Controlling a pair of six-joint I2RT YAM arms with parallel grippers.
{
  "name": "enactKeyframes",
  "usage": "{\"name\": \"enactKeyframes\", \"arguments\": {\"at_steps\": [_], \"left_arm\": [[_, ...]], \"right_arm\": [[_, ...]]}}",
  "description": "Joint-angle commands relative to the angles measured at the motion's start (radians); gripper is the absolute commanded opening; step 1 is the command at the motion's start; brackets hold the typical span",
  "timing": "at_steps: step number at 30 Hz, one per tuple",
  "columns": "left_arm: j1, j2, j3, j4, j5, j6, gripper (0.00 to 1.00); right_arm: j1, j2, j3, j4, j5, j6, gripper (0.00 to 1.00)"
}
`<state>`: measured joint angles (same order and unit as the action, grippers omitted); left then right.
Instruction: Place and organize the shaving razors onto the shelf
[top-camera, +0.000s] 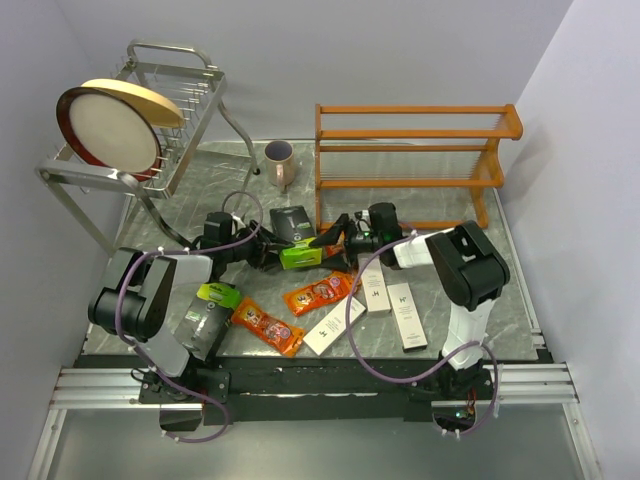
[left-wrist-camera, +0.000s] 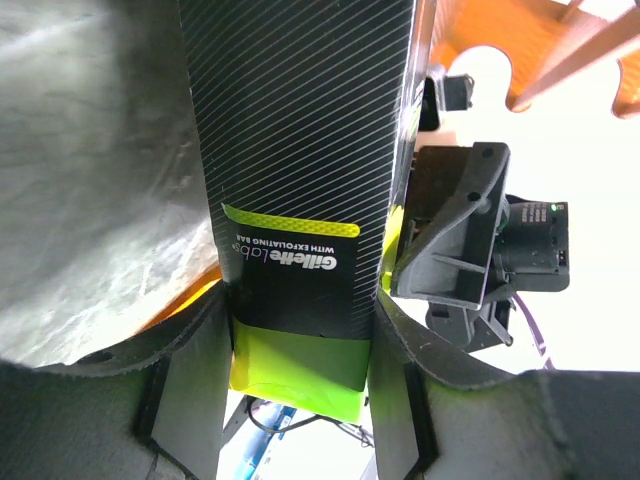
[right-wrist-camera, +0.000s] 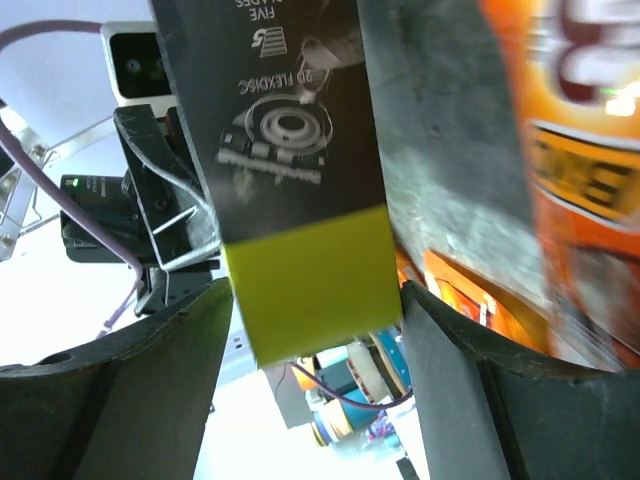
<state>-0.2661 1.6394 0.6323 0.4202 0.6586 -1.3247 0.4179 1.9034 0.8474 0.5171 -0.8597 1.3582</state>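
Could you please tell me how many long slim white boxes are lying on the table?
3 long slim white boxes, all lying in front of the orange-brown wooden shelf: leftmost angled, middle, rightmost. Others may be hidden.

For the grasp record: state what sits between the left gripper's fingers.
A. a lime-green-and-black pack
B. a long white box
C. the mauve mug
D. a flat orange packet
A: the left wrist view shows the lime-green-and-black pack lying between the fingers of the left gripper.
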Motion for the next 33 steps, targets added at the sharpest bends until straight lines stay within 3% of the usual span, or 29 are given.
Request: {"name": "enactKeyframes", "arguments": {"at_steps": [1, 4, 6, 9, 10, 13, 15, 25, 33], "left_arm": [[-0.013, -0.044, 0.026, 0.143, 0.076, -0.001, 0.36], [-0.015, -0.049, 0.023, 0.140, 0.076, 0.005, 0.37], [-0.015, -0.052, 0.029, 0.132, 0.073, 0.024, 0.39], [-0.015, -0.067, 0.055, 0.085, 0.076, 0.123, 0.55], [-0.013, -0.076, 0.069, 0.048, 0.069, 0.165, 0.70], [-0.012, -0.107, 0.098, -0.079, 0.049, 0.261, 0.88], [-0.010, -0.133, 0.119, -0.141, 0.042, 0.295, 0.95], [-0.010, -0.165, 0.199, -0.255, 0.079, 0.458, 1.00], [-0.018, -0.098, 0.219, -0.205, 0.108, 0.450, 0.99]], "right_arm": [[0.030, 0.028, 0.030, 0.145, -0.016, 0.067, 0.74], [0.033, 0.034, 0.027, 0.205, -0.022, 0.085, 0.62], [0.033, 0.029, 0.031, 0.222, -0.033, 0.070, 0.49], [0.025, -0.009, 0.027, 0.195, -0.032, 0.018, 0.37], [0.022, -0.038, 0.021, 0.179, -0.029, 0.009, 0.35], [-0.005, -0.108, -0.008, 0.137, -0.021, -0.037, 0.32], [-0.036, -0.145, -0.011, 0.062, -0.025, -0.108, 0.30], [-0.237, -0.339, -0.113, -0.161, -0.130, -0.355, 0.21], [-0.412, -0.501, -0.332, -0.135, -0.111, -0.347, 0.21]]}}
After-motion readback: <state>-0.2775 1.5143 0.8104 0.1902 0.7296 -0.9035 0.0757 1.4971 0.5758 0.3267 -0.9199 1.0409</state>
